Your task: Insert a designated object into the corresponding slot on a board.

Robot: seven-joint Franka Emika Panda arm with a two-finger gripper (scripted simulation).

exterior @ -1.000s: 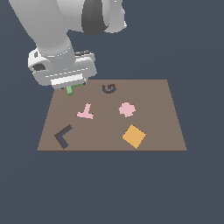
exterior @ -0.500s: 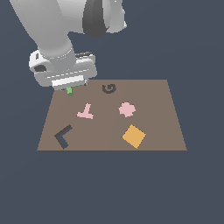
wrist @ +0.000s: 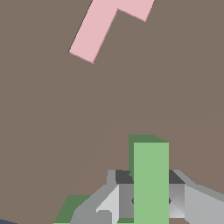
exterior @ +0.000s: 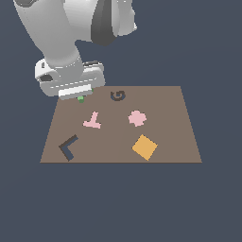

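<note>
We see the large flat brown rectangular board [exterior: 156,101] lying on a dark blue-grey ground, and above its far corner on the exterior view's left hangs the bulky white and grey robot arm [exterior: 61,33], whose wrist block hides most of what lies beneath it. At the end of that arm the grey two-fingered gripper [wrist: 151,199] has its fingers [wrist: 192,203] pressed against either side of the small bright green L-shaped block [wrist: 151,183], so we read it as clamped on that piece; in the exterior view only a speck of the green block [exterior: 81,99] peeps out under the wrist, at the board's far edge. On the board, the orange square tile [exterior: 144,147] sits toward the near side, turned like a diamond, and the dark L-shaped recess with a navy-black interior [exterior: 68,147] lies near the near corner on the exterior view's left, well apart from the held block. Between them, further back, we find the pink T-shaped piece [exterior: 92,121], part of which also shows in the wrist view [wrist: 109,24], and the pink lobed, roughly round piece [exterior: 137,118] beside it. Smallest is the dark G-shaped recess [exterior: 117,96] near the far edge, just beside the wrist.
</note>
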